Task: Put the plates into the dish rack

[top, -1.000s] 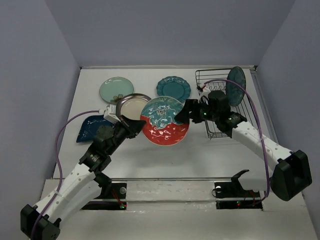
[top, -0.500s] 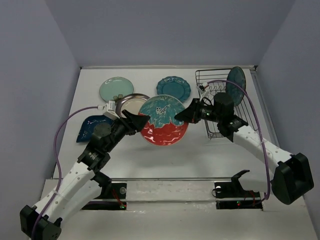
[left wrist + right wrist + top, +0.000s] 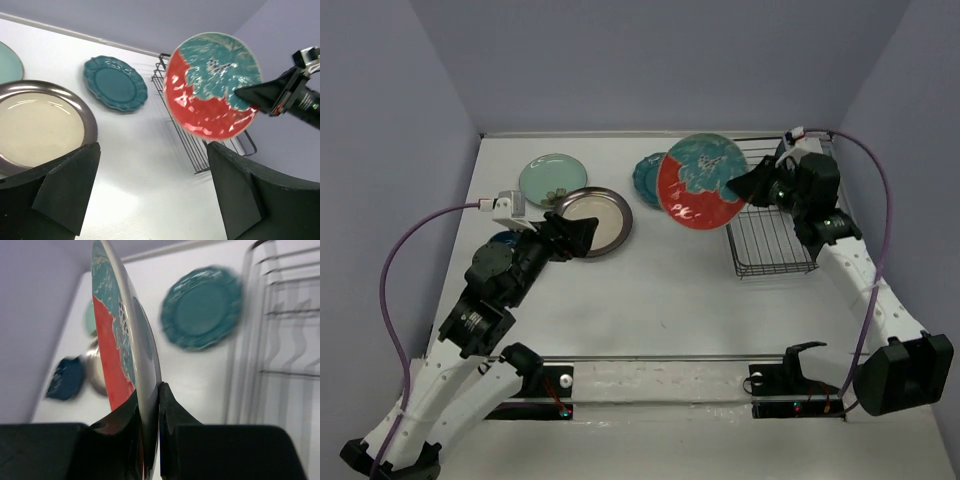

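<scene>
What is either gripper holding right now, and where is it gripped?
The right gripper pinches the red-and-teal plate by its rim, one finger on each face, holding it on edge. The left gripper is open and holds nothing.

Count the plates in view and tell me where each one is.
5. Red-and-teal plate held upright in the right gripper by the rack; mint plate, cream plate and teal plate flat on the table; dark blue plate by the left arm. More may hide behind the arms.

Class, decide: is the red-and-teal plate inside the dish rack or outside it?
Outside. The right gripper holds the red-and-teal plate on edge in the air, left of the dish rack, not set into it.
</scene>
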